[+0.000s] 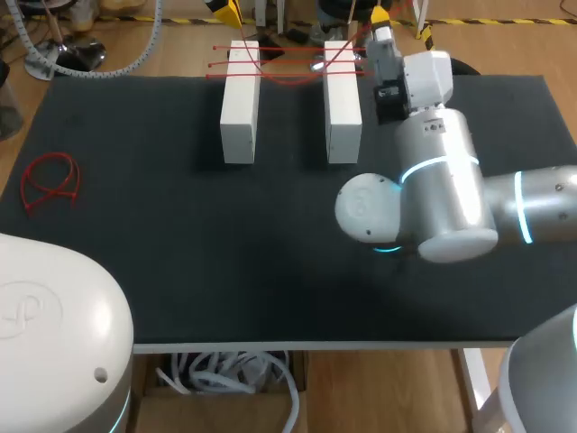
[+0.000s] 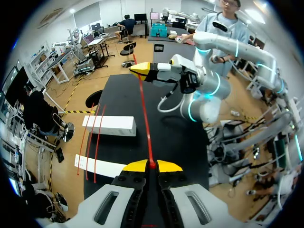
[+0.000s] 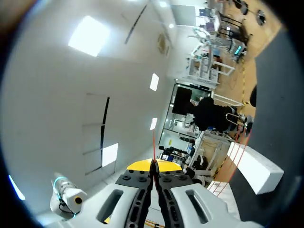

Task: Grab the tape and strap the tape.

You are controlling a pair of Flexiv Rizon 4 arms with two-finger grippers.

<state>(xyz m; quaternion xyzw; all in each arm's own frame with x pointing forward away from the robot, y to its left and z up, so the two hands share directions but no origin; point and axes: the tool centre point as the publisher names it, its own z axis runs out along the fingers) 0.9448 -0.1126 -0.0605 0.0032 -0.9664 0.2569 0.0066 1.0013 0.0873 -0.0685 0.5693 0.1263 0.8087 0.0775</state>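
Note:
A thin red tape (image 2: 146, 118) hangs slack from my left gripper (image 2: 152, 165) to my right gripper (image 2: 142, 70), and each is shut on one end of it. In the right wrist view the right gripper (image 3: 154, 167) pinches the same tape (image 3: 153, 142). Both grippers hang past the table's far edge in the head view, the left gripper (image 1: 224, 11) behind the left white block (image 1: 240, 99) and the right gripper (image 1: 380, 16) behind the right white block (image 1: 343, 99). Other red tapes (image 1: 288, 48) lie across the far ends of both blocks.
A loose bundle of red tapes (image 1: 50, 180) lies near the table's left edge. My right arm (image 1: 442, 180) reaches over the table's right half. The black table (image 1: 225, 253) stretches in front of the blocks.

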